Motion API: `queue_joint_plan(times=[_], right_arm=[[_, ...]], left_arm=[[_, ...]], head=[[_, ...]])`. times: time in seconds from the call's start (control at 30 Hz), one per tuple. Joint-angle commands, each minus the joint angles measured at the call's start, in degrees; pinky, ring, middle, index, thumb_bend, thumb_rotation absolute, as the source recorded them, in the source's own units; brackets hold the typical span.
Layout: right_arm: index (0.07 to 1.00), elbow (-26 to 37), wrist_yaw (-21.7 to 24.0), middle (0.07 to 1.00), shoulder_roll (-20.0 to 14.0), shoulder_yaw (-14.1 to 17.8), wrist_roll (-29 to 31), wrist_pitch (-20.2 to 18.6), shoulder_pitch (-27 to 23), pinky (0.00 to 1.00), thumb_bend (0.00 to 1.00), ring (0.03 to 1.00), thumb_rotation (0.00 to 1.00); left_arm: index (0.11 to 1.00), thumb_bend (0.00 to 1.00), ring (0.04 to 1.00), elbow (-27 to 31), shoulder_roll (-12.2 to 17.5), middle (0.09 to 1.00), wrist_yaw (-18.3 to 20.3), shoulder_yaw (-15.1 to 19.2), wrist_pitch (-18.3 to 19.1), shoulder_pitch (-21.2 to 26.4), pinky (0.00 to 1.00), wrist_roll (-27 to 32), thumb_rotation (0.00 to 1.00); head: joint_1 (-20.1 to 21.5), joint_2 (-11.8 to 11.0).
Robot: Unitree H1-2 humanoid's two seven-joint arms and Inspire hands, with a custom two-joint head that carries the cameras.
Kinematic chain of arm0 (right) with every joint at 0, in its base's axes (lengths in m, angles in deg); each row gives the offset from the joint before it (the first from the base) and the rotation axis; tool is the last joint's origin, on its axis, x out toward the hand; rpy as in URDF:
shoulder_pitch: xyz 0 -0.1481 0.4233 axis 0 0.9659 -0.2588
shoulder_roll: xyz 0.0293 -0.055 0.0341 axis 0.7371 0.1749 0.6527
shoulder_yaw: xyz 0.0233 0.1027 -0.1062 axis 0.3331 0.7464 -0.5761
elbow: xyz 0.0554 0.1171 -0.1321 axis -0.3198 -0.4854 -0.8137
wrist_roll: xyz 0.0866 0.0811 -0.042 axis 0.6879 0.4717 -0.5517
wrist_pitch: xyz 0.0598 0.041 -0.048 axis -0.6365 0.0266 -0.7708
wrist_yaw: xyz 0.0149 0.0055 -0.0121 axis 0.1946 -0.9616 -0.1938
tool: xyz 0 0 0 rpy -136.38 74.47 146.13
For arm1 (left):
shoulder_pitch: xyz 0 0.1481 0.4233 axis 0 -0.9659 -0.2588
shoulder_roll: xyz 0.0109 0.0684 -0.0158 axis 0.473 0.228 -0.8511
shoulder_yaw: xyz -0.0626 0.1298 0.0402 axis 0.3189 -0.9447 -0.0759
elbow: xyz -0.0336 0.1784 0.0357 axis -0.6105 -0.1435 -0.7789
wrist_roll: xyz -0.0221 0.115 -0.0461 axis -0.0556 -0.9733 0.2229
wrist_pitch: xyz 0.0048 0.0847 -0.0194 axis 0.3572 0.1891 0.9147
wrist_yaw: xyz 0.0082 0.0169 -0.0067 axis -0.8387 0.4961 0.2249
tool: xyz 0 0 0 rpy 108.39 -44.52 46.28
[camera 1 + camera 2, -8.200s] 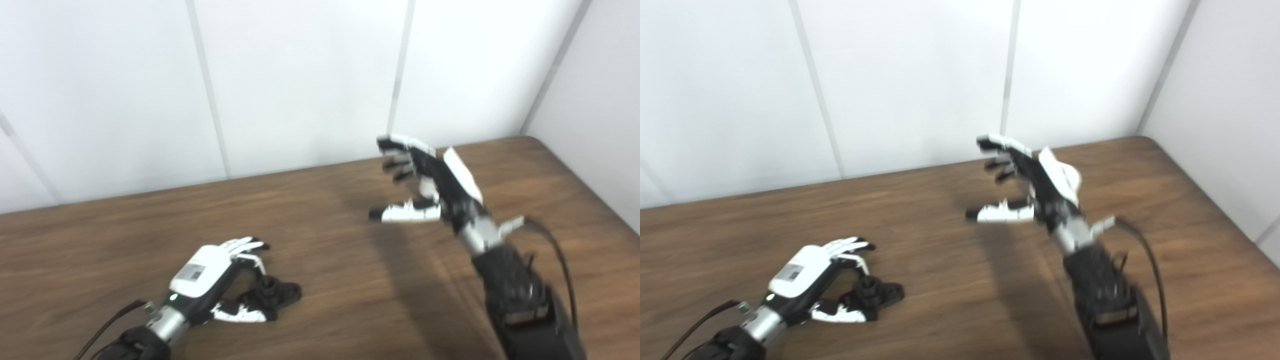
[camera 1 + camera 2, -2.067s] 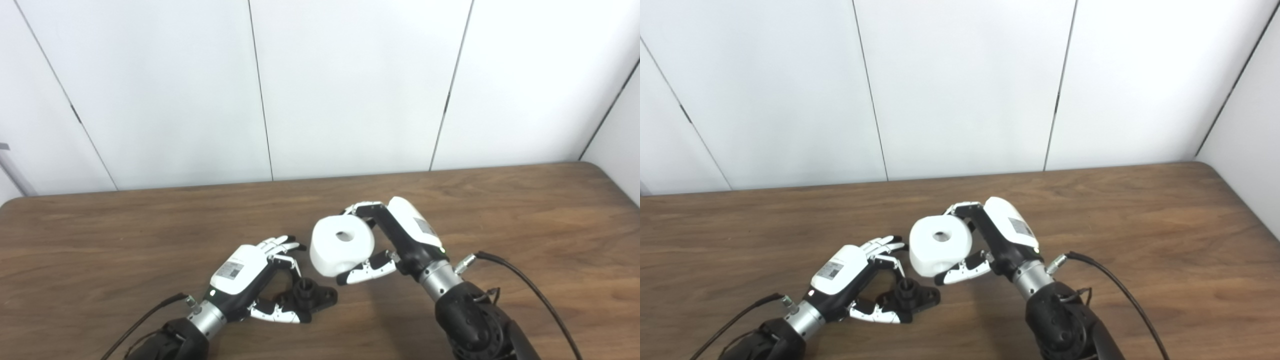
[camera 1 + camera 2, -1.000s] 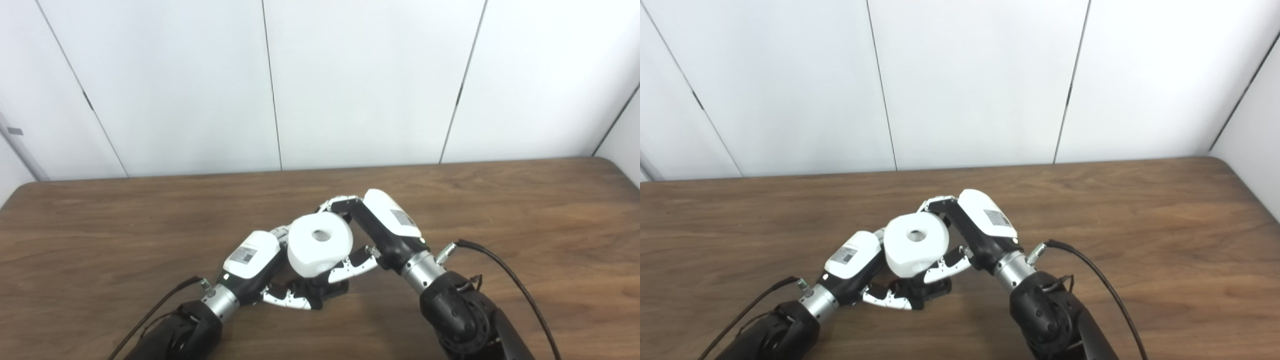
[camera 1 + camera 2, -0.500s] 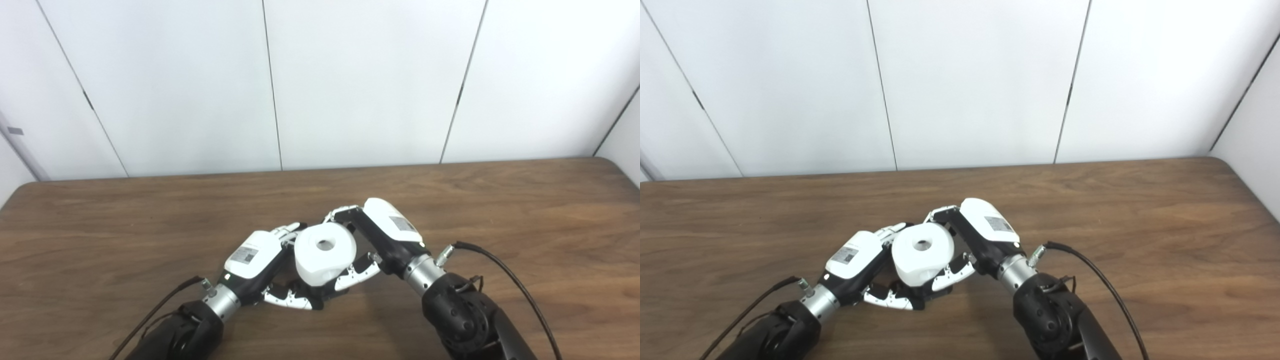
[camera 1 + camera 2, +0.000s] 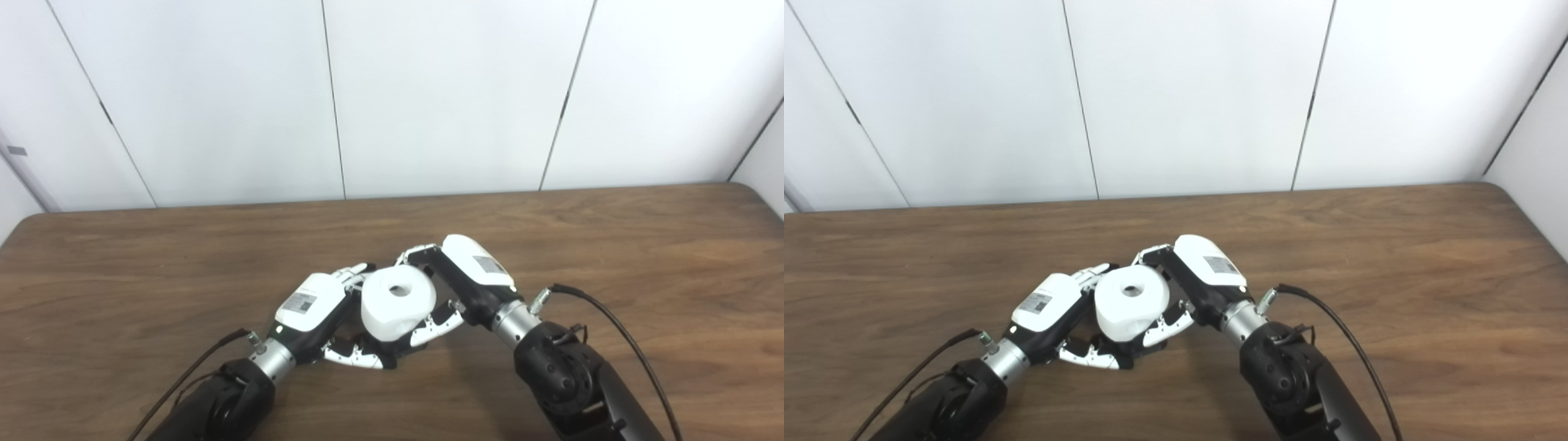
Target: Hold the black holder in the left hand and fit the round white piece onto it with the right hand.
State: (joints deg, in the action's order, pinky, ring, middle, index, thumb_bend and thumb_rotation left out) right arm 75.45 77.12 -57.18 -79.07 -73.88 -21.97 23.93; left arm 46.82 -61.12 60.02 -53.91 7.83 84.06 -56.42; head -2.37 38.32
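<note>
The black holder (image 5: 395, 350) is almost wholly hidden under the round white piece (image 5: 398, 301); only a dark sliver shows below it, so whether the piece is seated on it cannot be told. The left hand (image 5: 312, 309) has its fingers (image 5: 355, 358) partly covered by the piece, and its grip on the holder is not visible. Both arms and the bench (image 5: 643, 245) are cut off by the lower edge.

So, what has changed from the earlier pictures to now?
The right robot hand, empty at first, took the round white piece and lowered it over the black holder. The left robot hand stayed at the holder on the table.
</note>
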Motion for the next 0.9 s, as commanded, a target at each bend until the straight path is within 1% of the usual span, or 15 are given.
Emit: queue_joint_plan(times=[0.0,0.33,0.4,0.63,0.7,0.87], right_arm=[[0.48,-0.2,-0.7,0.702,-0.6,0.0,-0.8,2.1,-1.9,0.61,0.52,0.722,0.13],[0.479,-0.8,0.1,0.696,-1.6,-0.5,-1.2,4.0,-2.6,0.61,0.52,0.723,0.14],[0.479,-0.7,1.0,0.697,-1.9,-0.9,-1.5,3.9,-2.8,0.62,0.52,0.727,0.14],[0.48,0.9,5.1,0.708,-4.3,-2.7,-3.3,3.3,-3.9,0.63,0.52,0.732,0.14],[0.479,1.1,5.9,0.705,-4.9,-3.1,-3.6,3.5,-4.3,0.63,0.52,0.725,0.14],[0.48,1.6,8.5,0.714,-6.3,-3.6,-3.9,3.0,-5.6,0.63,0.53,0.744,0.14]], left_arm=[[0.483,0.53,0.923,-2.3,-0.6,0.849,7.6,-3.8,2.4,-3.3,0.9,-4.2,0.06],[0.482,0.53,0.925,-2.3,-1.1,0.852,7.8,-3.9,3.0,-3.0,0.91,-4.3,0.06],[0.482,0.53,0.927,-1.9,-1.1,0.852,8.4,-4.0,3.4,-3.0,0.91,-4.3,0.06],[0.482,0.53,0.934,-2.0,-1.2,0.861,8.7,-4.1,3.5,-2.8,0.92,-4.3,0.06],[0.483,0.53,0.935,-2.0,-1.2,0.862,8.8,-4.1,3.5,-2.7,0.92,-4.2,0.06],[0.483,0.53,0.935,-2.0,-1.2,0.865,9.0,-4.0,3.7,-2.8,0.92,-4.1,0.06]], head=[[-0.1,0.2],[-0.6,0.7],[-0.7,0.7],[-0.8,0.9],[-0.8,0.9],[-0.8,1.1]])
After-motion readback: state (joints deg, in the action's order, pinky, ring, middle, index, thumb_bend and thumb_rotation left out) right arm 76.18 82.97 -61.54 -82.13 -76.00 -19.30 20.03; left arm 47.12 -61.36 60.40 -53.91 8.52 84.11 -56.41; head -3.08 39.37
